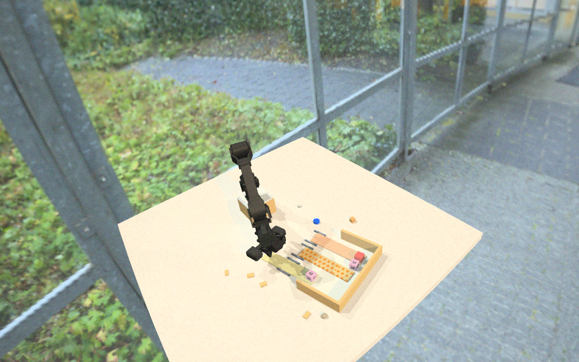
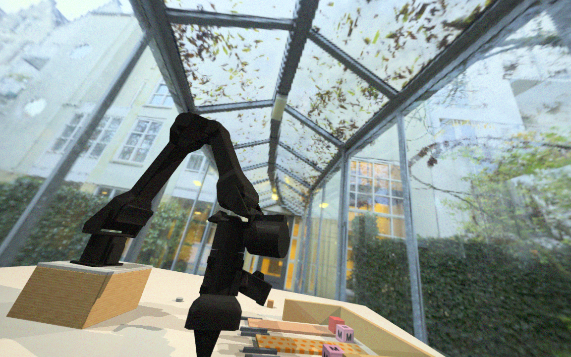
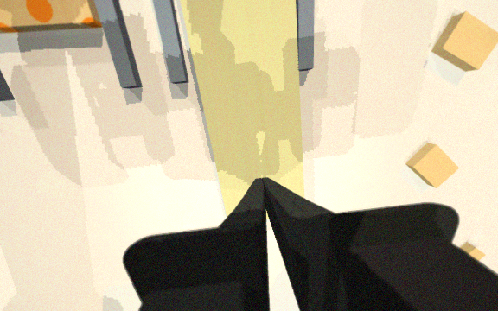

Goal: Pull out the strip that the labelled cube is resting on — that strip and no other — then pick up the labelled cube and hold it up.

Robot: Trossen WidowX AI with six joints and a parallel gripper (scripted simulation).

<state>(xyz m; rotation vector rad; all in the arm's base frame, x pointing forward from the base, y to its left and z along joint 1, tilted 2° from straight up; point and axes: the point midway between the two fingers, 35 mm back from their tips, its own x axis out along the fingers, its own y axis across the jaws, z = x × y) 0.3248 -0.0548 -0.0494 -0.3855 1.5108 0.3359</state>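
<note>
My gripper (image 1: 270,255) (image 3: 261,184) is shut with nothing between its fingers. Its tips are at the near end of the plain yellow strip (image 1: 282,262) (image 3: 249,108), on or just over its top; contact is hard to tell. The strip sticks out past the grey rails. A pink cube marked M (image 1: 310,275) (image 2: 331,350) rests near the strip's far end. A second pink M cube (image 1: 354,264) (image 2: 344,332) stands beside a red cube (image 1: 359,256) (image 2: 336,323); what lies under it is unclear. In the exterior view the fingertips are cut off by the bottom edge.
The orange-dotted strip (image 1: 327,265) (image 2: 287,343) and the salmon strip (image 1: 334,245) (image 2: 278,327) lie alongside. Wooden walls (image 1: 361,275) bound the far end and sides. Grey rails (image 1: 283,271) (image 3: 305,39) flank the strips. Small tan blocks (image 1: 250,275) (image 3: 469,41) and a blue disc (image 1: 316,220) lie around.
</note>
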